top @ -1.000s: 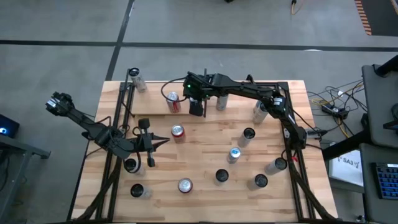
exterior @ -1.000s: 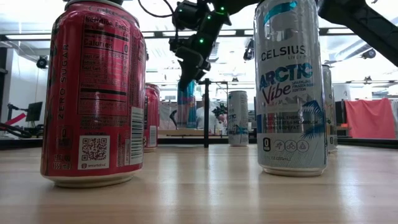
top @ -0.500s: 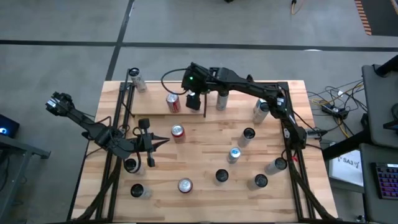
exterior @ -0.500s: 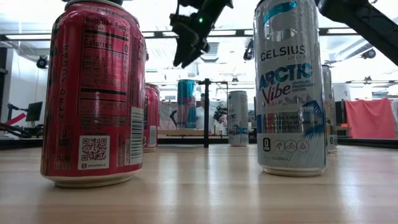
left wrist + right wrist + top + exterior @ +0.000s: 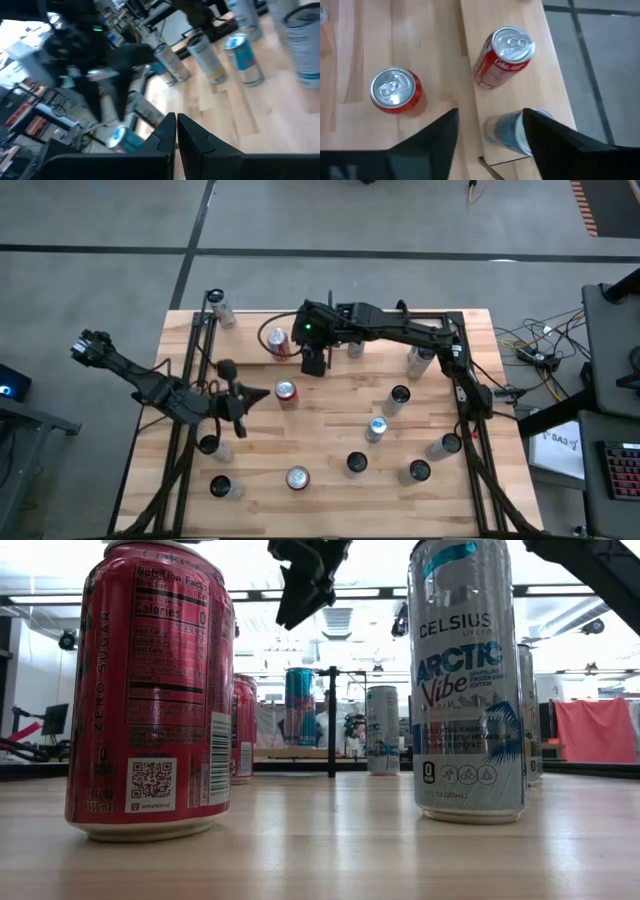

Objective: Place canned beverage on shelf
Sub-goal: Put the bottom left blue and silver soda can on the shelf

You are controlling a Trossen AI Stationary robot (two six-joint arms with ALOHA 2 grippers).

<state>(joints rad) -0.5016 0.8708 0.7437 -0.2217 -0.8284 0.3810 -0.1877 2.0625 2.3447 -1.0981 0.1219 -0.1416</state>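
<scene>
Plywood shelf (image 5: 300,352) at the worktop's (image 5: 330,480) twelve o'clock holds the blue can (image 5: 507,131); right hand (image 5: 313,363) hovers above, fingers apart and empty, best withdrawn straight upward. Left hand (image 5: 222,372) waits closed at nine o'clock.

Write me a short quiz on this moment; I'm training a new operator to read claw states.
1. True or false: the right claw grips the blue can.
2. The red cola can stands: A on the shelf; B on another can; C tipped on its side.
3. Fill in: the left claw is ___.
Key: 1 false, it hangs open above the can; 2 A; 3 shut.
</scene>
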